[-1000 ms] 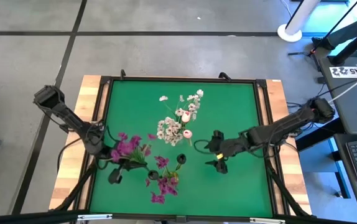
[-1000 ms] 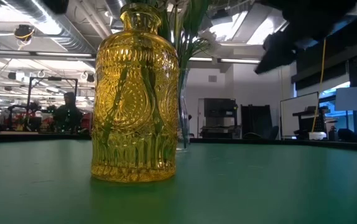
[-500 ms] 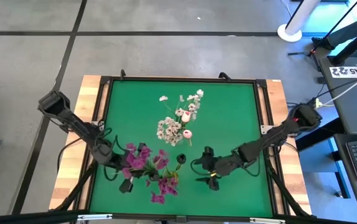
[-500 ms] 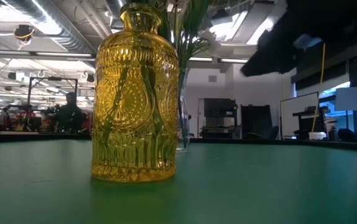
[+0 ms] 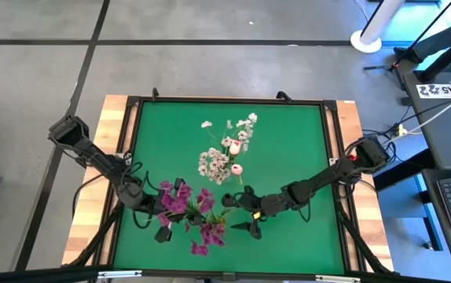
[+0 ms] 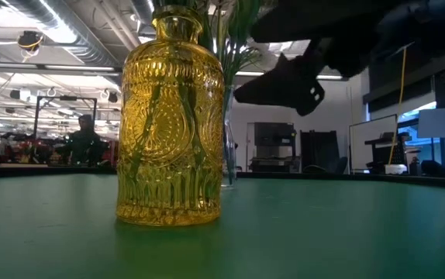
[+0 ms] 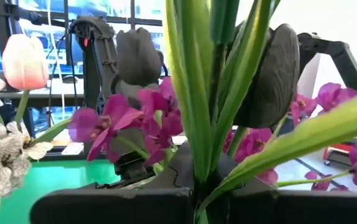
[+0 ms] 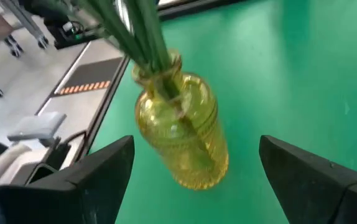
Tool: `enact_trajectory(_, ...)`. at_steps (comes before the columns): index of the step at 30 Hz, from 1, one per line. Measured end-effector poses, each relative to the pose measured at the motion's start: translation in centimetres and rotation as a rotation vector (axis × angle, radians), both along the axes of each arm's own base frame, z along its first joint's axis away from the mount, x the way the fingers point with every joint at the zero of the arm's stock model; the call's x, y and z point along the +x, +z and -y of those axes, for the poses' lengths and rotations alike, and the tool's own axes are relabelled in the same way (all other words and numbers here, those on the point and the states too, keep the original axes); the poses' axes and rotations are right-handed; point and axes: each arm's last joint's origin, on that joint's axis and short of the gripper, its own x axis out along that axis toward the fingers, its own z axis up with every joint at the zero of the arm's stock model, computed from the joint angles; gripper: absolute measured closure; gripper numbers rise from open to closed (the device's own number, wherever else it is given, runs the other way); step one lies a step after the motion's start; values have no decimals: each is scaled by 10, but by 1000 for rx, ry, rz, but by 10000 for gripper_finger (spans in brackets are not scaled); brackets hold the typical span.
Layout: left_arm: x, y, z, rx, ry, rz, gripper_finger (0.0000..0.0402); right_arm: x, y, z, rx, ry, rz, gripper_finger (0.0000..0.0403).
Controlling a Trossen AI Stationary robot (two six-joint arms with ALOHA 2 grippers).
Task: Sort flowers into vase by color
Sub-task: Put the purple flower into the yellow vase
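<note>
A yellow glass vase (image 5: pixel 212 228) (image 6: pixel 172 124) (image 8: pixel 185 140) stands on its base on the green mat, near the near edge, with magenta flowers (image 5: pixel 202 240) in it. My left gripper (image 5: pixel 169 211) (image 7: pixel 197 186) is just left of the vase and is shut on another magenta flower stem (image 5: pixel 180 200). My right gripper (image 5: pixel 241 214) (image 8: pixel 194 158) (image 6: pixel 284 77) hangs open right of the vase, its fingers spread on either side without touching it. A clear vase (image 5: pixel 227 177) farther back holds white blossoms and pink tulip buds (image 5: pixel 224 153). My left gripper pinches the magenta flower's green stalk and leaves (image 7: pixel 198 168) between its two shut fingers. The fingers come about level from the table's left. The stem reaches on past the fingertips, its blossoms (image 7: pixel 135 118) beyond them, lifted clear of the mat beside the yellow vase.
A black frame and wooden border (image 5: pixel 343 157) run round the mat. The far corners and right side of the mat (image 5: pixel 288 134) are bare green. The room beyond holds desks, equipment and a person (image 6: pixel 83 139) far off.
My left gripper has carried the magenta stem toward the table's right and a little nearer, up to the yellow vase, rolling as it went. My right gripper has come down and toward the table's left, tipping its fingers downward, and stays open beside the vase.
</note>
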Motion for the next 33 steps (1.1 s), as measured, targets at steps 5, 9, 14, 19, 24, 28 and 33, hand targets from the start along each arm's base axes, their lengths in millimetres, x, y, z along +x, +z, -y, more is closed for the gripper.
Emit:
enact_trajectory(5, 0, 0, -1, 23, 22, 2, 398, 5, 6, 2, 14, -10, 30, 59)
enact_trajectory(9, 0, 0, -1, 28, 43, -1, 398, 8, 12, 0, 19, -9, 49, 59)
enact_trajectory(14, 0, -1, -1, 31, 43, -8, 398, 9, 13, 0, 20, -8, 51, 59)
enact_trajectory(19, 0, -2, -1, 17, 20, -16, 398, 9, 13, 0, 19, -8, 49, 59)
enact_trajectory(24, 0, -2, -1, 17, 18, -19, 398, 9, 13, 0, 22, -6, 50, 59)
enact_trajectory(28, 0, -2, -1, 17, 19, -19, 398, 9, 13, -1, 30, 16, 47, 59)
enact_trajectory(33, 0, -2, -2, 27, 53, -13, 398, 12, 11, -2, 38, 17, 61, 59)
